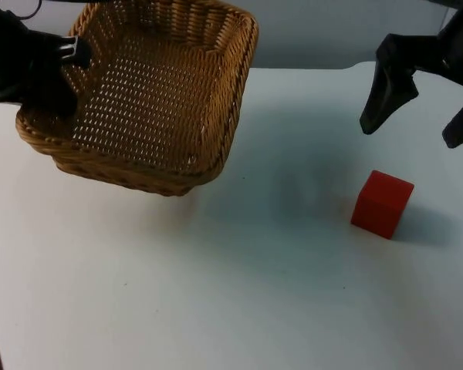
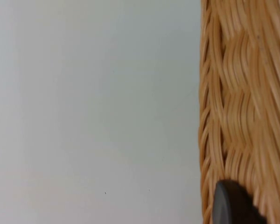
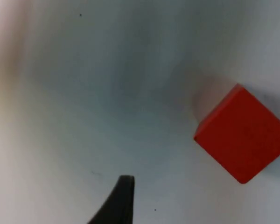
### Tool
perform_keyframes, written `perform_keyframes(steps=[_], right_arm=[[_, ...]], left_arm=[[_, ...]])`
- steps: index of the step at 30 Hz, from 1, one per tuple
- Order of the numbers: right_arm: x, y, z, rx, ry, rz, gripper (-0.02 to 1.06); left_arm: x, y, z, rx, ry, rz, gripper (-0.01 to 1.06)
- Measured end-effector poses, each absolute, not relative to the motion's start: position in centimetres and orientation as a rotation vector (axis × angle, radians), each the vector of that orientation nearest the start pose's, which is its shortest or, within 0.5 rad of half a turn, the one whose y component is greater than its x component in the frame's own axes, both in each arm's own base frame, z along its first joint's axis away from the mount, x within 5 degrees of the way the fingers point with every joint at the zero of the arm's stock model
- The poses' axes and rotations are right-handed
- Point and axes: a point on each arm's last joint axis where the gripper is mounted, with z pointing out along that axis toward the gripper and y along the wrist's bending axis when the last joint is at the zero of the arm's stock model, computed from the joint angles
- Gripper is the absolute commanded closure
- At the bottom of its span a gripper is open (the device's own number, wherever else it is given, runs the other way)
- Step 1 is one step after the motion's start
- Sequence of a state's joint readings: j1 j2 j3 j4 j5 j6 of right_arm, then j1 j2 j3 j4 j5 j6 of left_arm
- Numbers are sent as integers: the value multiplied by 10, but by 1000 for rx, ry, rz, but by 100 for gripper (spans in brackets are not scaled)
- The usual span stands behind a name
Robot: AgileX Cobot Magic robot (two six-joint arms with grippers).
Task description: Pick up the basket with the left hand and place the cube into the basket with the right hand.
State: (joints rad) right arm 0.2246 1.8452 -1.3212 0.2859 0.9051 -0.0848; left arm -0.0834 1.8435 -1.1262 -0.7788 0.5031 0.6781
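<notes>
I have the wicker basket (image 1: 150,100) off the table top (image 1: 216,301), tilted and hanging over the far left part of it, with my left gripper (image 1: 50,73) clamped on its left rim; in the left wrist view the woven wall (image 2: 242,93) runs right beside the fingertip (image 2: 231,205). The weave looks light and fairly stiff with some give, so I judge a rim pinch is enough to carry it, though it can swing or sag away from the pinch, as its tilt suggests. The red cube (image 1: 382,203) sits on the table toward the right edge, well apart from the basket, turned slightly askew to the near edge. My right gripper (image 1: 424,116) hangs above and a little beyond it, fingers spread apart and holding nothing. The cube (image 3: 242,133) looks rigid, small and smooth-faced, probably light; I would close on two opposite flat faces, turning the wrist to match its skew, since a grip across corners could let it twist out.
</notes>
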Motion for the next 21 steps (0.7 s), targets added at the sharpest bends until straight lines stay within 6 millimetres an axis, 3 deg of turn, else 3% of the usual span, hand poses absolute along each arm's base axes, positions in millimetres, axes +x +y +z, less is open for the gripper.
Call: perform_keyframes(steps=[3, 7, 10, 14, 21], right_arm=[[359, 103, 212, -251, 2886, 376, 11], [360, 100, 208, -222, 2904, 326, 20], [360, 94, 194, -217, 2987, 217, 38], [360, 90, 175, -237, 3069, 149, 39], [361, 93, 174, -226, 3061, 137, 38]], left_arm=[[371, -62, 182, 191, 2549, -487, 105], [371, -62, 182, 191, 2549, -487, 105], [371, -62, 182, 191, 2549, -487, 105], [371, -62, 182, 191, 2549, -487, 105], [371, -62, 182, 189, 2547, -484, 105]])
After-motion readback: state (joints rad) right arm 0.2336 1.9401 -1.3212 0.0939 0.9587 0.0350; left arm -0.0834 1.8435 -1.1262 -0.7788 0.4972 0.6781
